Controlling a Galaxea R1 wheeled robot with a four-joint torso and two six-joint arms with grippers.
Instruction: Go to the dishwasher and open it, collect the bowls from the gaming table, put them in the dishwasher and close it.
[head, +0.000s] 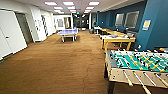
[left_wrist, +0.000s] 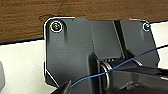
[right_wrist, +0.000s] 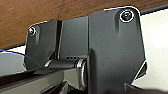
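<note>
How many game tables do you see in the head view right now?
2: a foosball table close at the right, and a blue ping-pong table far down the room, left of centre. More may sit farther back.

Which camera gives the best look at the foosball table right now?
The head view. It shows the gaming table at the right, close to the robot, with its green field, rows of yellow players and rods with handles sticking out toward the camera. The two wrist views show mostly my dark grippers, with brown wood grain and a white surface behind, with nothing of the table.
</note>
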